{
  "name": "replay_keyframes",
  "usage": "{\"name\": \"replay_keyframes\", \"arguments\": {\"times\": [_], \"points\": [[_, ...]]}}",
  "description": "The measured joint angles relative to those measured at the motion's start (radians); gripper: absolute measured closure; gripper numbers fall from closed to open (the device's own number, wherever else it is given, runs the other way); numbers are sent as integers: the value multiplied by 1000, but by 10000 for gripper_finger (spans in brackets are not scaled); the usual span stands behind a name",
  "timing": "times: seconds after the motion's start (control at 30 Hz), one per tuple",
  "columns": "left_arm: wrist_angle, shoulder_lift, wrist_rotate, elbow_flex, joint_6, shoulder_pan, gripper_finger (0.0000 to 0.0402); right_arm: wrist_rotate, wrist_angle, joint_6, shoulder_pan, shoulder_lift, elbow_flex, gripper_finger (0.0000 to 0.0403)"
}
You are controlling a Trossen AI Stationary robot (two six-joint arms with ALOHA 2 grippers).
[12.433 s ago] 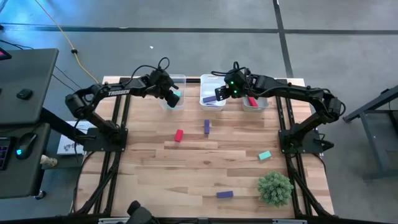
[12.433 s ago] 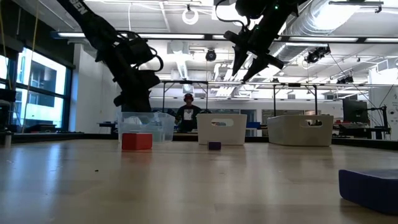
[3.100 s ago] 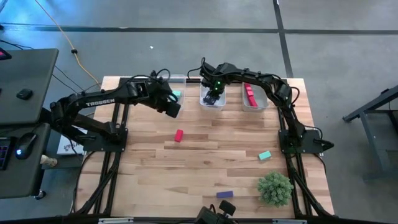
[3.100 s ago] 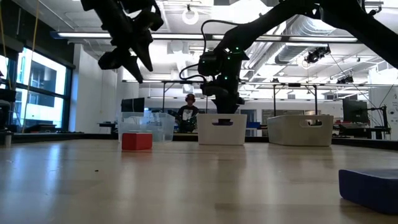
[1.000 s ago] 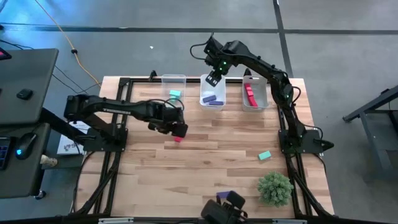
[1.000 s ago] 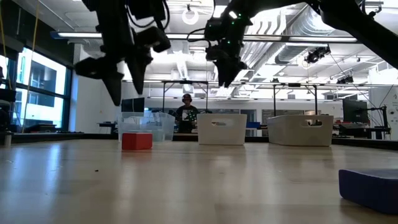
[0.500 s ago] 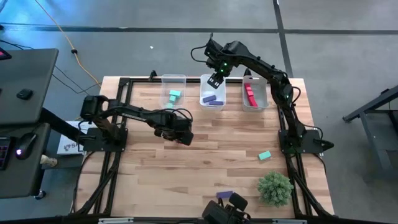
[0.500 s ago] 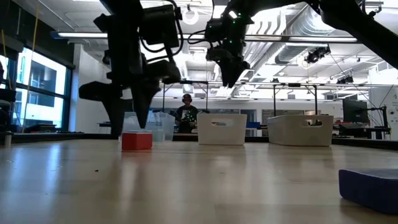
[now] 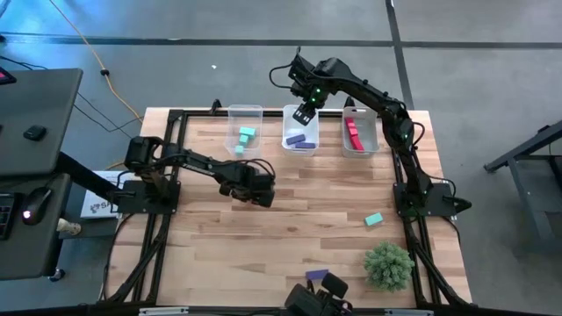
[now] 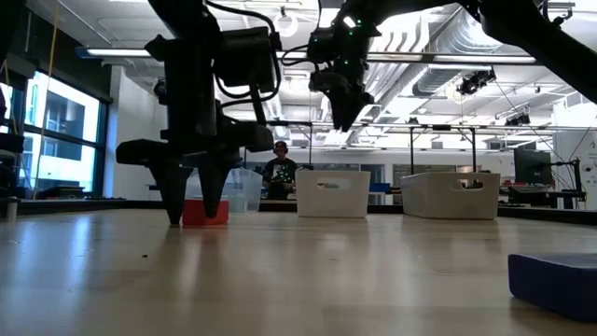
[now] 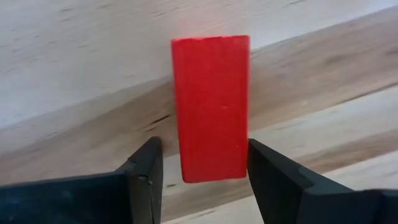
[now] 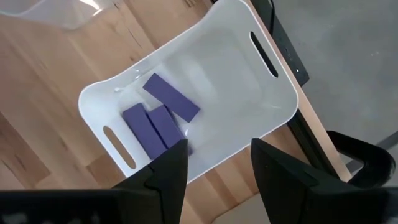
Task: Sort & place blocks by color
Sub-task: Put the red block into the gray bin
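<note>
A red block (image 11: pixel 211 106) lies flat on the wooden table (image 9: pixel 307 237). My left gripper (image 11: pixel 205 180) points down over it, open, with one finger on either side of the block's near end and touching nothing; in the low view the fingertips (image 10: pixel 174 217) reach almost to the table in front of the red block (image 10: pixel 198 213). The high view hides the block under my left gripper (image 9: pixel 256 195). My right gripper (image 12: pixel 217 180) hangs open and empty high above the middle bin (image 12: pixel 273 93) of purple blocks (image 12: pixel 155 121).
At the far edge stand three bins: teal blocks (image 9: pixel 247 134), purple blocks (image 9: pixel 301 139), red blocks (image 9: pixel 355 133). A loose teal block (image 9: pixel 374 219) lies at the right, a purple block (image 9: pixel 317 275) near the front edge, beside a green plant ball (image 9: pixel 388 265).
My left gripper has come down toward the table and a little toward the near edge, opening, until its fingers stand on either side of the red block. The block has stayed where it was.
</note>
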Motion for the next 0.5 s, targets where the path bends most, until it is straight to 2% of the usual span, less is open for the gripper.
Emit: {"name": "replay_keyframes", "arguments": {"times": [0.27,0.5], "points": [[5,9,-54,-1,33,-5,246,-8,5,0,0,0,0,237],[4,11,-105,-3,81,-9,300,-9,7,-23,0,0,0,237]]}}
